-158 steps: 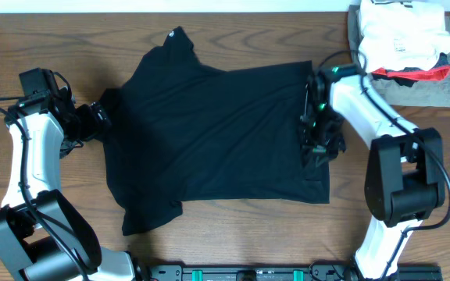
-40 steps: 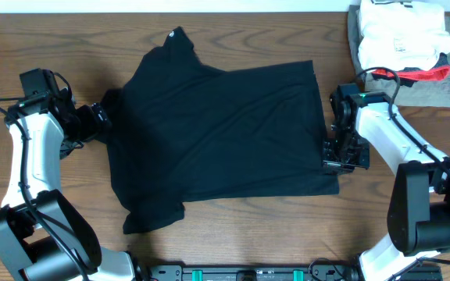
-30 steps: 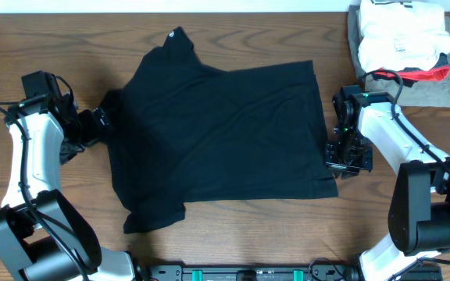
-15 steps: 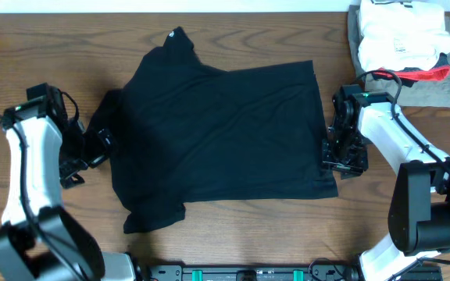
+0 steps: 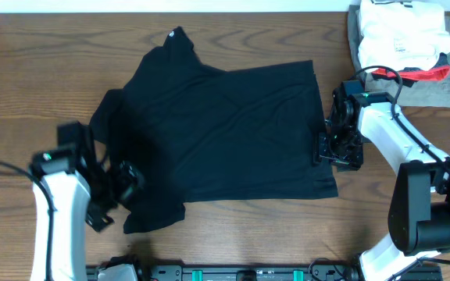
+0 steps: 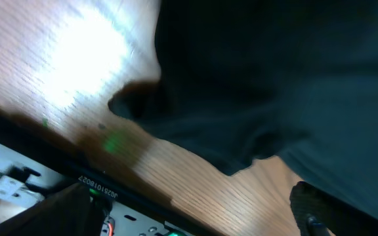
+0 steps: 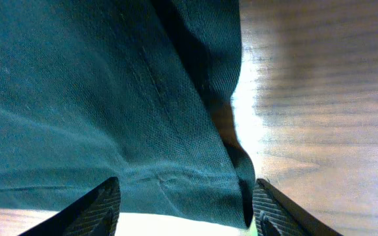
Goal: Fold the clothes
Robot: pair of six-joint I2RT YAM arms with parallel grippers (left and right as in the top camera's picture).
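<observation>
The black T-shirt [image 5: 217,133] lies spread flat on the wooden table, collar at the left and a sleeve at the far side. My left gripper [image 5: 123,181] hovers by the shirt's near-left corner. In the left wrist view that gripper [image 6: 182,223] is open, with bare wood between its fingers and black fabric [image 6: 274,72] above. My right gripper [image 5: 326,148] sits at the shirt's right edge. In the right wrist view it [image 7: 186,216] stands open, with the shirt's hem [image 7: 176,190] lying loose between the fingers [image 7: 94,210].
A pile of folded garments sits at the far right corner: a white one [image 5: 401,35] on a grey one [image 5: 416,87], with a red strip between. A black rail [image 5: 248,273] runs along the table's near edge, also in the left wrist view [image 6: 58,177].
My left arm has swung from the shirt's left edge down to its near-left corner. My right gripper has opened and let go of the shirt's right edge.
</observation>
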